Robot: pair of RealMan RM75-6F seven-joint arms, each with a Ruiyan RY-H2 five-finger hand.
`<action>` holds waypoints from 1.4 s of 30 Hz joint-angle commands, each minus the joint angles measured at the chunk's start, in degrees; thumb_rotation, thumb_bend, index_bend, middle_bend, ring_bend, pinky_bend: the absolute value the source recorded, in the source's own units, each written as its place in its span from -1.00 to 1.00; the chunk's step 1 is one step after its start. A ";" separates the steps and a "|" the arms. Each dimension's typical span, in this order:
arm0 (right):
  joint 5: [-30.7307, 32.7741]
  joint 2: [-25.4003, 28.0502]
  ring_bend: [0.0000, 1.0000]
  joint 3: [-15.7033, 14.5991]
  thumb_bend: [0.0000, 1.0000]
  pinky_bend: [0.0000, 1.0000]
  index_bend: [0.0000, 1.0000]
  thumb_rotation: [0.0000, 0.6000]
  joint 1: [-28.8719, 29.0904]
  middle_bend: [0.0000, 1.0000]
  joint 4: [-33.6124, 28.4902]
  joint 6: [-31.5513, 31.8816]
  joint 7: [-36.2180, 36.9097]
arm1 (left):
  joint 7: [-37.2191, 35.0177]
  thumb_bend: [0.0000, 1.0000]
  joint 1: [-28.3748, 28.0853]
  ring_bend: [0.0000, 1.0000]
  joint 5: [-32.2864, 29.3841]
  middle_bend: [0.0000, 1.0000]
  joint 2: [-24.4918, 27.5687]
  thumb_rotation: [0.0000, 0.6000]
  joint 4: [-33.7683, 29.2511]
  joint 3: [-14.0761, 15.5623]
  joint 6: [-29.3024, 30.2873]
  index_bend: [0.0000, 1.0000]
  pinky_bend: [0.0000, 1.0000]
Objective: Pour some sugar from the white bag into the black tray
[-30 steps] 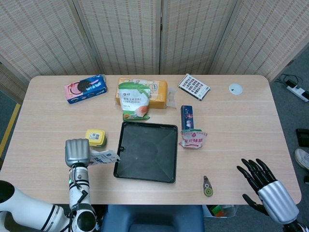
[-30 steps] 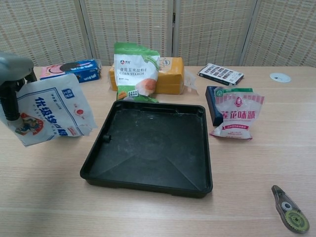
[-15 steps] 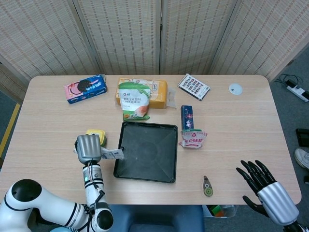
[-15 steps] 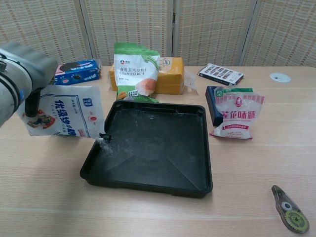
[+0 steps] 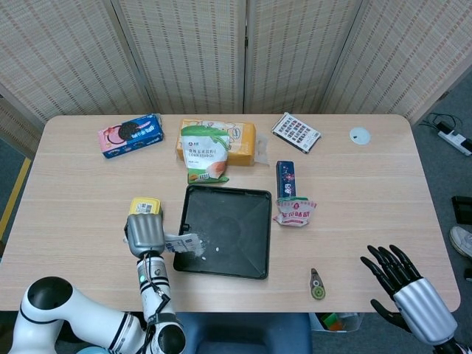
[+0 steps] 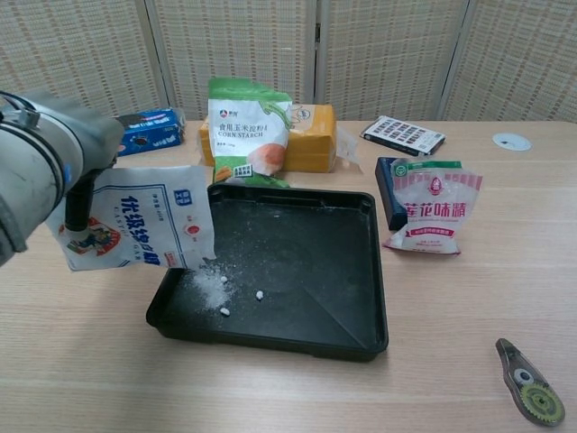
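Some sugar: we see a small white pile in the square black plastic tray's left side.
Bag: our silver left hand holds the white plastic sugar bag tipped over the tray's left edge.
Right hand: our fingers are spread, holding nothing, past the wooden table's near corner.

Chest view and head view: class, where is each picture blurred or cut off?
Chest view: the left hand looms large, soft and cropped at the frame's edge, while the white sugar bag and black plastic tray stay sharp. Head view: evenly lit and sharp; the right hand is near the corner.
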 commanded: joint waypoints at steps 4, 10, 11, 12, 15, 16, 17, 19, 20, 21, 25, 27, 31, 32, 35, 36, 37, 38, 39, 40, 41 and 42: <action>1.01 -0.12 -1.00 0.36 -0.40 -1.00 -1.00 1.00 0.14 -1.00 0.02 -0.56 -0.14 | -12.59 -0.46 7.76 1.00 -5.65 0.94 3.30 1.00 -10.00 -17.70 -7.42 0.83 1.00; 1.70 -0.74 -1.00 0.65 -0.40 -1.00 -1.00 1.00 0.00 -1.00 -0.31 -1.18 -1.71 | -22.73 -0.46 18.59 1.00 -17.62 0.95 11.11 1.00 -18.14 -31.96 -18.34 0.84 1.00; 1.74 -0.85 -1.00 0.59 -0.40 -1.00 -1.00 1.00 0.06 -1.00 -0.44 -1.57 -2.05 | -22.83 -0.46 19.90 1.00 -19.51 0.95 12.83 1.00 -18.69 -32.67 -20.41 0.84 1.00; 1.72 -0.94 -1.00 0.54 -0.40 -1.00 -1.00 1.00 0.12 -1.00 -0.54 -1.86 -2.29 | -22.96 -0.46 20.70 1.00 -20.50 0.95 13.97 1.00 -18.97 -32.88 -21.99 0.84 1.00; 1.49 -1.04 -1.00 0.27 -0.40 -1.00 -1.00 1.00 0.31 -1.00 -0.81 -2.60 -2.66 | -24.37 -0.46 23.31 1.00 -23.71 0.95 17.40 1.00 -19.70 -33.80 -27.89 0.85 1.00; 1.48 -1.07 -1.00 0.25 -0.40 -1.00 -1.00 1.00 0.31 -1.00 -0.80 -2.67 -2.80 | -24.79 -0.46 24.03 1.00 -24.36 0.95 18.45 1.00 -19.78 -33.96 -29.72 0.85 1.00; 1.50 -1.09 -1.00 0.25 -0.40 -1.00 -1.00 1.00 0.30 -1.00 -0.81 -2.69 -2.91 | -25.16 -0.46 24.83 1.00 -25.10 0.96 19.59 1.00 -19.90 -34.09 -31.63 0.85 1.00; 1.62 -1.15 -1.00 0.24 -0.40 -1.00 -1.00 1.00 0.31 -1.00 -0.79 -2.81 -2.94 | -26.15 -0.47 27.05 1.00 -26.65 0.96 22.51 1.00 -20.26 -34.41 -36.48 0.85 1.00; 1.74 -1.16 -1.00 0.24 -0.40 -1.00 -1.00 1.00 0.37 -1.00 -0.80 -3.00 -2.92 | -26.80 -0.46 28.37 1.00 -26.90 0.96 24.18 1.00 -20.27 -34.33 -39.27 0.85 1.00; 1.81 -1.19 -1.00 0.24 -0.40 -1.00 -1.00 1.00 0.42 -1.00 -0.81 -3.18 -3.00 | -27.45 -0.46 29.36 1.00 -26.85 0.96 25.34 1.00 -20.21 -34.16 -41.41 0.85 1.00; 1.87 -1.33 -1.00 0.14 -0.40 -1.00 -1.00 1.00 0.57 -1.00 -0.96 -3.77 -3.36 | -31.09 -0.47 33.68 1.00 -25.33 0.96 29.86 1.00 -18.98 -32.81 -51.56 0.86 1.00; 1.93 -1.38 -1.00 0.09 -0.40 -1.00 -1.00 1.00 0.54 -1.00 -1.03 -3.84 -3.54 | -32.22 -0.46 35.55 1.00 -22.21 0.96 32.05 1.00 -17.81 -30.51 -56.71 0.86 1.00; 2.04 -1.41 -1.00 0.08 -0.40 -1.00 -1.00 1.00 0.43 -1.00 -1.19 -3.80 -3.83 | -36.90 -0.46 39.98 1.00 -15.08 0.96 35.73 1.00 -14.96 -26.86 -67.09 0.87 1.00; 2.18 -1.46 -1.00 0.12 -0.40 -1.00 -1.00 1.00 0.42 -1.00 -1.20 -3.87 -3.92 | -38.97 -0.46 41.59 1.00 -12.43 0.96 36.72 1.00 -13.99 -25.97 -70.35 0.87 1.00; 2.66 -1.63 -1.00 0.27 -0.40 -1.00 -1.00 1.00 0.50 -1.00 -1.28 -4.31 -4.28 | -44.82 -0.46 45.52 1.00 -7.37 0.97 39.06 1.00 -11.61 -24.77 -78.16 0.87 1.00; 2.86 -1.69 -1.00 0.30 -0.40 -1.00 -1.00 1.00 0.57 -1.00 -1.35 -4.62 -4.43 | -47.60 -0.46 47.25 1.00 -4.41 0.97 39.56 1.00 -10.26 -24.49 -81.16 0.87 1.00; 2.96 -1.74 -1.00 0.31 -0.40 -1.00 -1.00 1.00 0.62 -1.00 -1.41 -4.82 -4.53 | -49.60 -0.46 48.53 1.00 -1.78 0.97 39.64 1.00 -9.18 -24.30 -83.10 0.87 1.00; 3.06 -1.76 -1.00 0.32 -0.40 -1.00 -1.00 1.00 0.67 -1.00 -1.47 -4.98 -4.64 | -51.48 -0.46 49.73 1.00 1.06 0.97 39.48 1.00 -8.00 -24.04 -84.79 0.87 1.00; 3.15 -1.81 -1.00 0.33 -0.40 -1.00 -1.00 1.00 0.70 -1.00 -1.51 -5.15 -4.81 | -53.70 -0.46 51.09 1.00 4.83 0.97 39.06 1.00 -6.23 -23.40 -86.74 0.87 1.00; 3.19 -1.86 -1.00 0.31 -0.40 -1.00 -1.00 1.00 0.71 -1.00 -1.56 -5.27 -4.92 | -55.27 -0.46 51.89 1.00 7.64 0.97 38.52 1.00 -4.76 -22.86 -88.05 0.87 1.00; 3.23 -1.91 -1.00 0.29 -0.40 -1.00 -1.00 1.00 0.75 -1.00 -1.58 -5.43 -5.03 | -57.27 -0.46 52.74 1.00 11.28 0.97 37.62 1.00 -2.53 -22.06 -89.63 0.88 1.00; 3.31 -1.96 -1.00 0.30 -0.40 -1.00 -1.00 1.00 0.77 -1.00 -1.61 -5.54 -5.15 | -58.77 -0.46 53.21 1.00 13.76 0.97 36.87 1.00 -0.74 -21.42 -90.76 0.88 1.00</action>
